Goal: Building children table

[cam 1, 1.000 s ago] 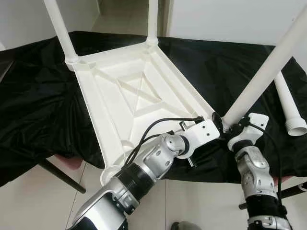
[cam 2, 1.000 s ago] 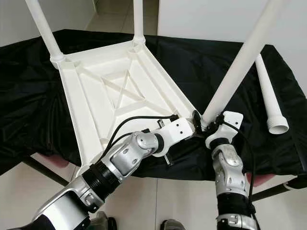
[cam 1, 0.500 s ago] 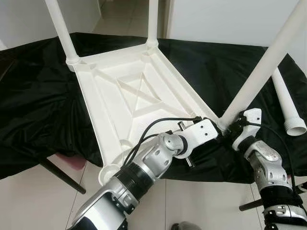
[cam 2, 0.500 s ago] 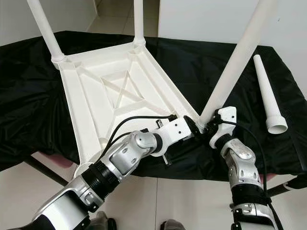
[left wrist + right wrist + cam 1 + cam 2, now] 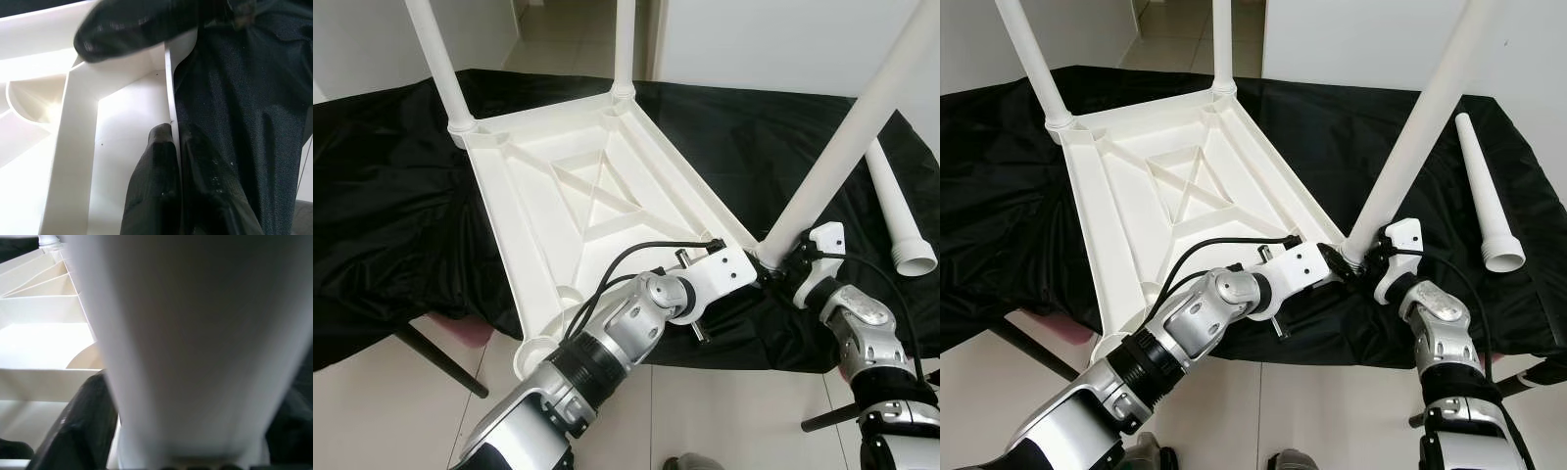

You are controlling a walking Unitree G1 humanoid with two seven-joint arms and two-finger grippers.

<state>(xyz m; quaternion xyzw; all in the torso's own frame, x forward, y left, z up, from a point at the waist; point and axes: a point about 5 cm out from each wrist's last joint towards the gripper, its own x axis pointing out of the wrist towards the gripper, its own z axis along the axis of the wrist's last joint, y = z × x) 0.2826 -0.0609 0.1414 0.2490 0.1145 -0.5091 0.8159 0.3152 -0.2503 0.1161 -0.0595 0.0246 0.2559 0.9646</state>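
While the right gripper (image 5: 1368, 262) is clamped round the foot of the slanting leg (image 5: 1420, 127) at the near corner, the left gripper (image 5: 172, 147) pinches the thin rim of the upturned tabletop (image 5: 587, 196) just beside it. That tabletop lies on the black cloth (image 5: 391, 196) with two legs standing at its far corners and a spare leg (image 5: 1481, 191) lying apart. Hollow plastic looks light, stiff and slick, so grip low by the socket.

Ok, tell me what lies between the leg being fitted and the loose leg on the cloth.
In the right eye view, just bare black cloth lies between the fitted leg and the loose leg.
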